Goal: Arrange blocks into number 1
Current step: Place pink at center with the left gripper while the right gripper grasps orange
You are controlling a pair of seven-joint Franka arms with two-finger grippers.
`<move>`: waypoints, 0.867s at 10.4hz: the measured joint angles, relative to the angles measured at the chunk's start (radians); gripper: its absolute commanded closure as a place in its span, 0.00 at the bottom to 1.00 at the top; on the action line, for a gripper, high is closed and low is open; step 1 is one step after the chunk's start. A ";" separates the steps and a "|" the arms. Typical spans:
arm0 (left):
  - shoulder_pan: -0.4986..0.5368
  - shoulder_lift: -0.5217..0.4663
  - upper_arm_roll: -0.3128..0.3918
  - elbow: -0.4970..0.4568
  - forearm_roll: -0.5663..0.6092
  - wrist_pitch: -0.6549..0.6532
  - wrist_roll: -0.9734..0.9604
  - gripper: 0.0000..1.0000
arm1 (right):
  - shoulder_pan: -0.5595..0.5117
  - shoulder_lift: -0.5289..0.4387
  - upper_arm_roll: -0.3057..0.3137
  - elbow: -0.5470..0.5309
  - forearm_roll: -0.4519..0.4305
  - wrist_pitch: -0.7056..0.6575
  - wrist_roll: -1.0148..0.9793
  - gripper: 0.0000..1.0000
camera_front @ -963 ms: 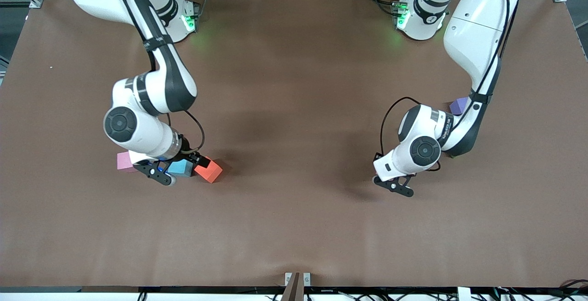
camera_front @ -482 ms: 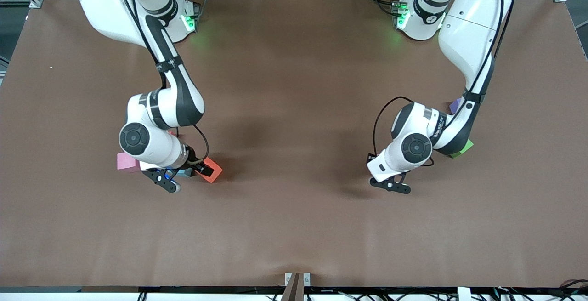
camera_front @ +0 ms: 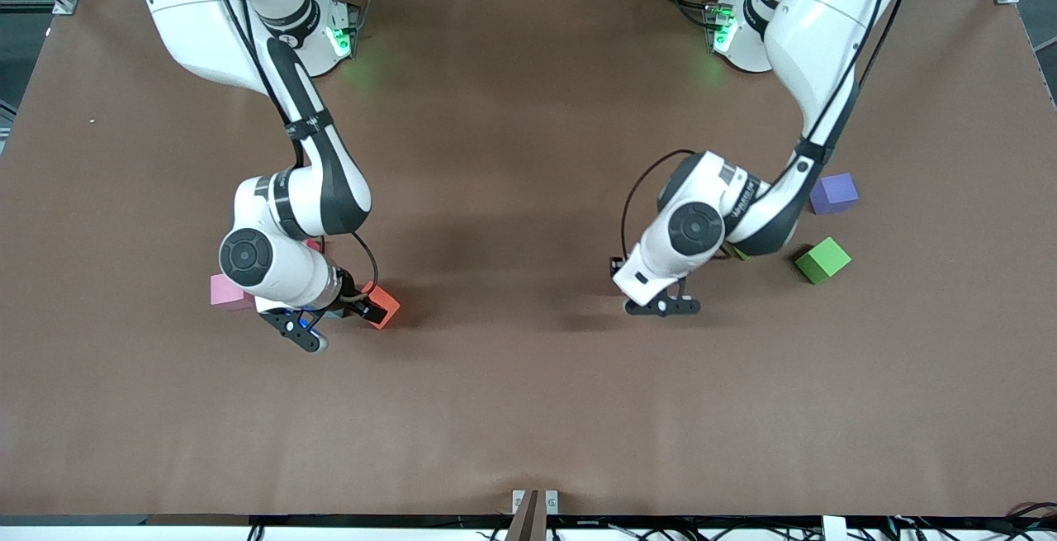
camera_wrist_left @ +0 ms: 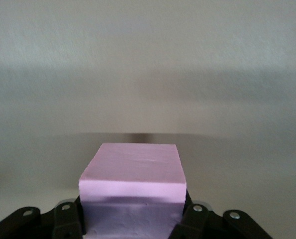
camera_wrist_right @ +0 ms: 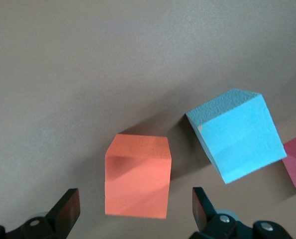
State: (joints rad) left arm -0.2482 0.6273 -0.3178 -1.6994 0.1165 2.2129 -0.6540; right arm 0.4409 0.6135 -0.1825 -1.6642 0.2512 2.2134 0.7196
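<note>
In the front view, we see two white arms over a brown surface (camera_front: pixel 528 409). We take the orange block (camera_front: pixel 381 305) as our landmark. The right pincer (camera_front: pixel 324 325) hangs just above it, with the pink block (camera_front: pixel 225 291) near it toward the right arm's end. The purple block (camera_front: pixel 834 193) and green block (camera_front: pixel 822 260) lie well apart from it, toward the left arm's end. The left pincer (camera_front: pixel 661 307) is over bare surface between the orange block and the green one.

In the left wrist view, the left pincer (camera_wrist_left: pixel 133 219) pinches a matte lilac-pink block (camera_wrist_left: pixel 135 172), probably carrying it toward the figure.

In the right wrist view, the right pincer (camera_wrist_right: pixel 133 211) is spread astride the orange block (camera_wrist_right: pixel 138 181), seemingly ready to grip. A tilted sky-blue block (camera_wrist_right: pixel 237 134) sits just beside it.
</note>
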 measured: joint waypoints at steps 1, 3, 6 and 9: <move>-0.002 -0.021 -0.035 -0.033 0.000 -0.001 -0.078 1.00 | 0.000 0.015 -0.002 0.004 0.000 0.014 0.000 0.00; -0.045 -0.043 -0.081 -0.063 0.000 0.000 -0.233 1.00 | 0.000 0.039 -0.003 0.008 0.000 0.041 0.000 0.00; -0.081 -0.102 -0.172 -0.130 0.000 0.000 -0.347 1.00 | 0.004 0.049 -0.007 0.018 0.000 0.044 0.000 0.00; -0.098 -0.150 -0.278 -0.246 0.000 0.031 -0.435 1.00 | 0.031 0.064 -0.015 0.024 0.000 0.044 0.000 0.00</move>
State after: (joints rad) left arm -0.3465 0.4773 -0.5958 -1.9455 0.1166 2.2438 -1.0892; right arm 0.4718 0.6770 -0.1976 -1.6404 0.2513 2.2578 0.7193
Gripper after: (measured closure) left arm 0.352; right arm 0.000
